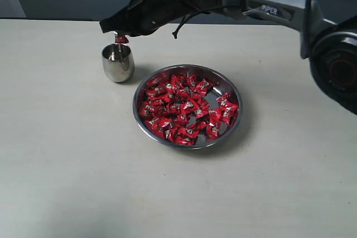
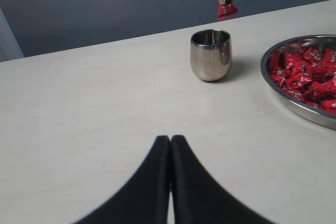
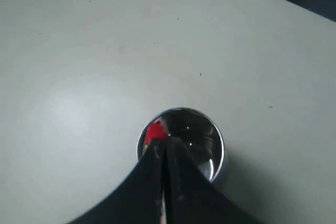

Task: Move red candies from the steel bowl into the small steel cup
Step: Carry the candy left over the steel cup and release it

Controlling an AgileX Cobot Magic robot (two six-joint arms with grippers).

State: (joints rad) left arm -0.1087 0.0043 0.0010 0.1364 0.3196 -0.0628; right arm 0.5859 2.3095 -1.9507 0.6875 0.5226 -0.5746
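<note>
The steel bowl sits mid-table, heaped with red candies. To its left stands the small steel cup, also seen from the side as the cup and from above as the cup. My right gripper reaches across and hangs just over the cup's mouth, shut on one red candy. That candy dangles from the fingertips above the cup, and in the right wrist view the candy pokes out beside the right gripper. My left gripper is shut and holds nothing, low over bare table.
The pale tabletop spreads around both vessels. The bowl's rim lies to one side of the left gripper. A dark wall runs behind the table's far edge.
</note>
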